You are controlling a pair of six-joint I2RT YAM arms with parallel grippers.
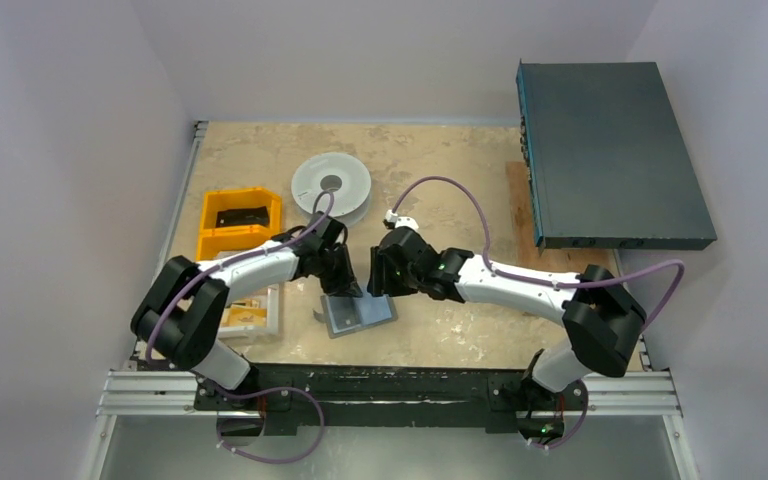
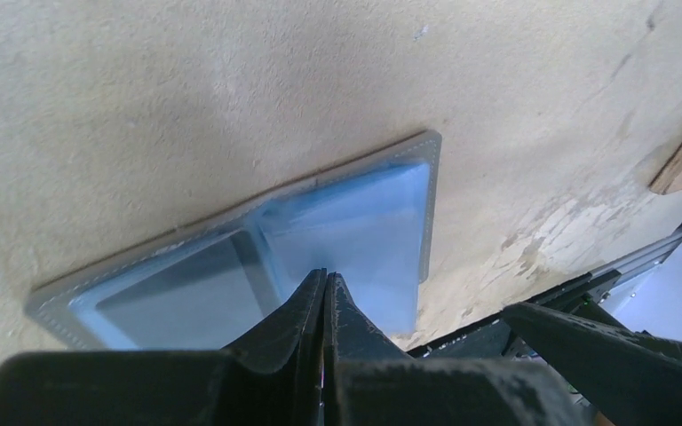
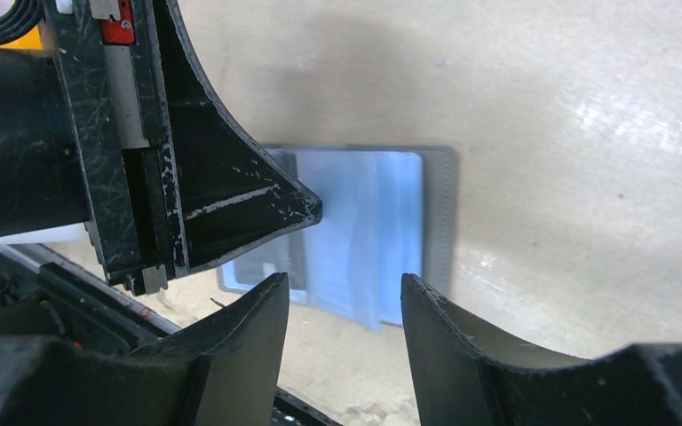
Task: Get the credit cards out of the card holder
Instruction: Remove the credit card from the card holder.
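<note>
From above, the card holder [image 1: 360, 318] is lying open on the bench [image 1: 440, 170] near its front edge. I am holding my left end effector [image 1: 346, 290] and right end effector [image 1: 380, 284] just over it.

My left wrist camera is showing those fingers pressed together, tips pointing at the holder's middle fold.

My right wrist camera is showing its fingers standing apart, with the holder's glossy pocket lying beyond them.
</note>
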